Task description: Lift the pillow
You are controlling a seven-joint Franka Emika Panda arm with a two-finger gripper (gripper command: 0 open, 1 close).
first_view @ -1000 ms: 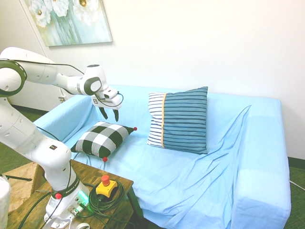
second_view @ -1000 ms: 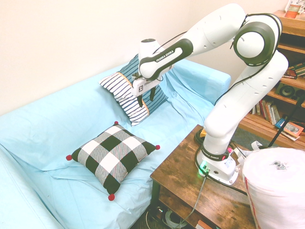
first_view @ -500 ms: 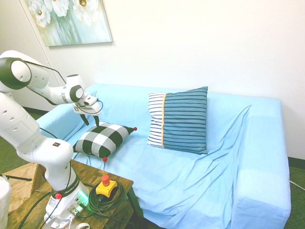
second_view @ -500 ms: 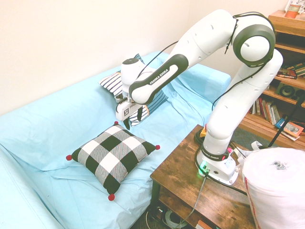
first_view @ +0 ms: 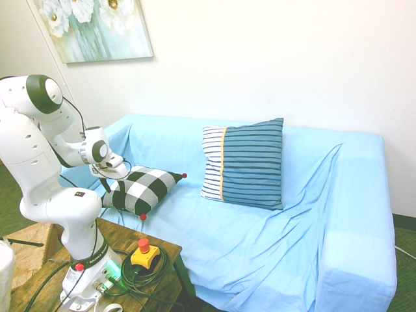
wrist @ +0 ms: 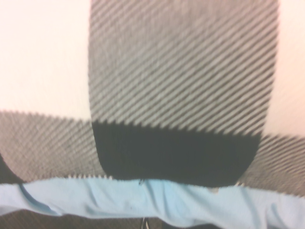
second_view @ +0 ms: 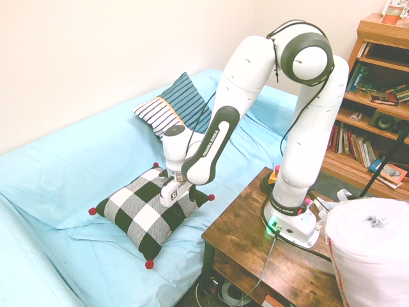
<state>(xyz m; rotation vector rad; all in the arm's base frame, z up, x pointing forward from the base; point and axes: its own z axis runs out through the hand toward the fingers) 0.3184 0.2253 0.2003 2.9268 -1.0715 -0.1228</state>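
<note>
Second exterior view: the hand [second_view: 175,193] is down over the pillow [second_view: 146,211], lower than half a second ago, when it hung above the pillow's far side, near the striped cushion [second_view: 185,102].
Hand state: it is open, and grips no fabric.
Pillow: lying on the sofa [second_view: 38,166], in the same spot as before, its checks and red pom-poms showing.
Striped cushion: unmoved, leaning on the sofa's backrest; the arm [second_view: 246,83] now covers less of it.
Wrist view: checked fabric covers most of it, with a strip of blue sofa cover beside the pillow's edge.
Bookcase [second_view: 382,30]: holds books [second_view: 351,146], some upright, others lying flat; more of its upper shelves show now.
Tabletop [second_view: 255,230]: beside the sofa, with the red-and-yellow button [first_view: 144,255] on it.
</note>
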